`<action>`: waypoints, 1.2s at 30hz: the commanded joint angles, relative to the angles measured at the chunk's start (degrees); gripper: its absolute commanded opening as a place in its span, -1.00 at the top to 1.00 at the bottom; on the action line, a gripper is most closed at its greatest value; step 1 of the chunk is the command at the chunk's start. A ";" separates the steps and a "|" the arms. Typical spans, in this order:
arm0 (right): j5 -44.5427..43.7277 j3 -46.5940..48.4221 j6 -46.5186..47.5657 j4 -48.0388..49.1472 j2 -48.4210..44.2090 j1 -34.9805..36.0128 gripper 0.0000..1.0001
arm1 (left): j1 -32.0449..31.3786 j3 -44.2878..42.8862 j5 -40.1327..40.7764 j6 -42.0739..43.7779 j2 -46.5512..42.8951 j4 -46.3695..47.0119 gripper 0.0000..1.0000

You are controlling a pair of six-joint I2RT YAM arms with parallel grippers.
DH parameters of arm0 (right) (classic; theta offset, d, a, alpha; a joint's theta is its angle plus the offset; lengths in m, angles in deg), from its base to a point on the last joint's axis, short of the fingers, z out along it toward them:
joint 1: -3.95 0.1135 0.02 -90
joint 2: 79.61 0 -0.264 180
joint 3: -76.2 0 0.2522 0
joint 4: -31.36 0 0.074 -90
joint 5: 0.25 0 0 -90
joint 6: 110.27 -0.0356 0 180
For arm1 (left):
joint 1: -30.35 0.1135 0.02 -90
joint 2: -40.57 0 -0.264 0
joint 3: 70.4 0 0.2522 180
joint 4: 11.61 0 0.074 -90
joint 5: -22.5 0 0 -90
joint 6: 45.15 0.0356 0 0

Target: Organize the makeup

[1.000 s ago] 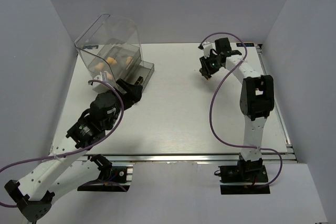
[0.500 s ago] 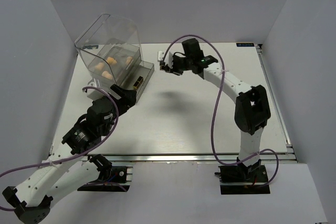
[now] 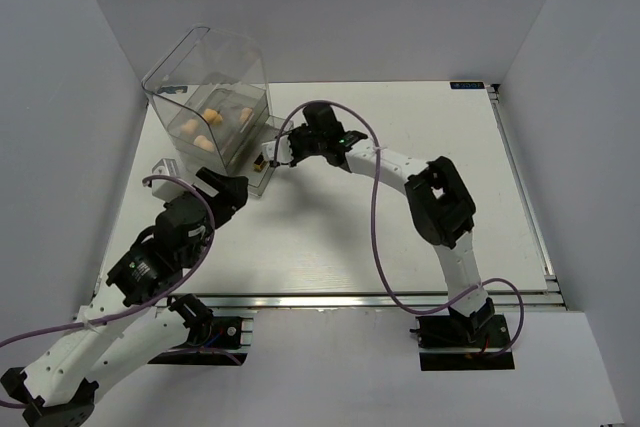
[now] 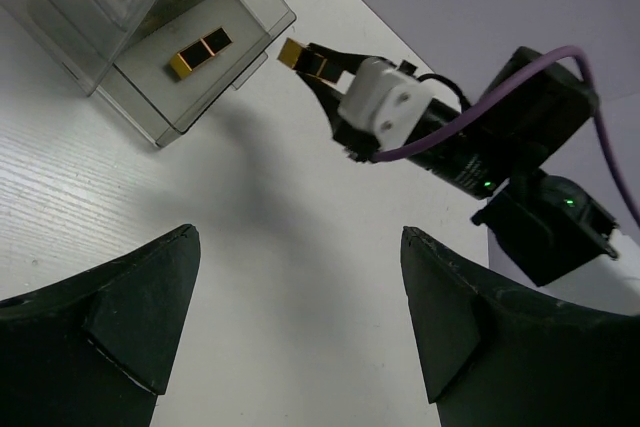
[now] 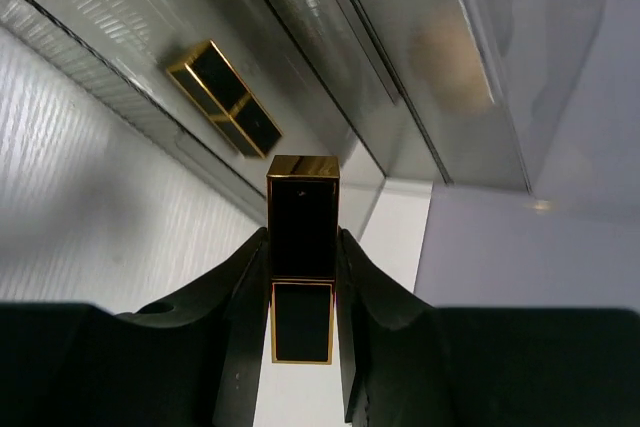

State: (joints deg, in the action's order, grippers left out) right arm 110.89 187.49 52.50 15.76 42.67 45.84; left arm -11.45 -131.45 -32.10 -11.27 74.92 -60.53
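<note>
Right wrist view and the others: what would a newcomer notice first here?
The right gripper clamps a short black-and-gold lipstick tube just beside the large clear plastic drawer box at the far left of the table. A second black-and-gold lipstick tube lies in the box's low front tray, with tan egg-shaped sponges inside the box behind it. The left gripper hangs open and empty nearby.
</note>
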 commanded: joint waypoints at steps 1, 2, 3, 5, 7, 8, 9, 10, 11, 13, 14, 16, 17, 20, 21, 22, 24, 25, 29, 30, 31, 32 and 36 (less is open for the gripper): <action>-0.93 1.78 6.50 7.81 1.11 2.49 1.00 | -0.21 0.27 1.69 -1.27 -1.12 -2.11 -0.81; -1.11 2.04 6.94 8.52 1.73 2.76 1.00 | -0.21 0.18 1.78 -1.36 -1.30 -2.46 -0.81; -1.54 2.57 7.29 8.96 3.13 3.46 1.00 | -0.21 0.27 1.87 -1.36 -1.30 -2.55 -0.81; -2.07 4.93 7.30 9.05 4.54 4.07 1.00 | -0.21 0.18 2.13 -1.45 -1.48 -2.72 -0.81; -2.69 6.78 7.38 8.97 6.39 4.78 0.98 | -0.21 0.09 2.22 -1.36 -1.39 -2.81 -0.81; -2.86 7.05 7.47 9.05 6.83 5.04 0.94 | -0.21 0.00 2.22 -1.36 -1.39 -2.81 -0.82; -3.04 7.14 7.65 9.05 7.53 5.39 0.90 | -0.21 0.09 2.22 -1.36 -1.30 -2.81 -0.82; -3.13 7.14 8.08 9.14 7.80 5.57 0.71 | -0.21 0.09 2.13 -1.45 -1.21 -2.81 -0.81; -3.22 7.14 8.17 9.14 7.97 5.83 0.56 | -0.21 0.18 2.13 -1.45 -1.13 -2.90 -0.82; -3.48 7.14 8.17 8.97 8.68 6.01 0.28 | -0.21 0.35 2.13 -1.45 -1.04 -2.81 -0.82; -3.74 7.23 8.00 8.97 8.94 6.01 0.21 | -0.21 0.44 2.13 -1.45 -1.04 -2.81 -0.82; -4.44 7.23 6.86 9.32 9.47 6.10 -0.03 | -0.21 0.44 2.31 -1.45 -1.21 -2.81 -0.82; -4.71 7.32 6.60 9.40 9.64 6.01 -0.11 | -0.21 0.44 2.31 -1.36 -1.21 -2.72 -0.82; -5.41 6.70 5.98 9.67 9.56 5.92 -0.26 | -0.21 0.35 2.40 -0.84 -1.30 -2.03 -0.82; -5.59 6.35 5.80 9.84 9.21 5.84 -0.29 | -0.21 0.44 2.31 -0.66 -1.13 -1.85 -0.82; -5.68 6.18 5.45 10.02 8.94 5.92 -0.29 | -0.21 0.44 1.87 -0.40 -0.78 -1.50 -0.82; -6.38 5.48 3.70 10.46 7.80 5.66 -0.29 | -0.21 0.18 1.08 0.83 -0.08 -0.27 -0.81; -6.64 5.04 2.65 10.55 7.02 5.40 -0.28 | -0.21 0.00 0.21 1.36 0.63 0.69 -0.80; -10.14 0.13 -7.53 12.82 -0.69 2.51 -0.04 | -0.21 0.09 -2.78 4.78 3.09 4.21 -0.73; -11.12 -4.24 -13.21 14.14 -2.47 1.80 0.20 | -0.21 0.44 -3.40 5.22 3.62 5.18 -0.70; -12.00 -6.72 -15.79 15.98 -4.40 1.01 0.32 | -0.21 0.62 -3.93 5.66 4.14 7.19 -0.67; -12.53 -9.27 -18.17 16.69 -8.51 -1.09 0.47 | -0.21 0.70 -5.06 6.71 5.45 8.25 -0.54; -12.72 -19.48 -31.79 14.17 -18.37 -7.86 1.00 | -0.21 0.88 -8.14 10.41 10.02 13.26 0.01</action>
State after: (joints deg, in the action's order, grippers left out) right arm 99.83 171.12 34.62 27.49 32.37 43.24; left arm -11.45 -131.28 -36.29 -5.26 81.96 -53.10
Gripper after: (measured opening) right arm 0.011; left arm 0.567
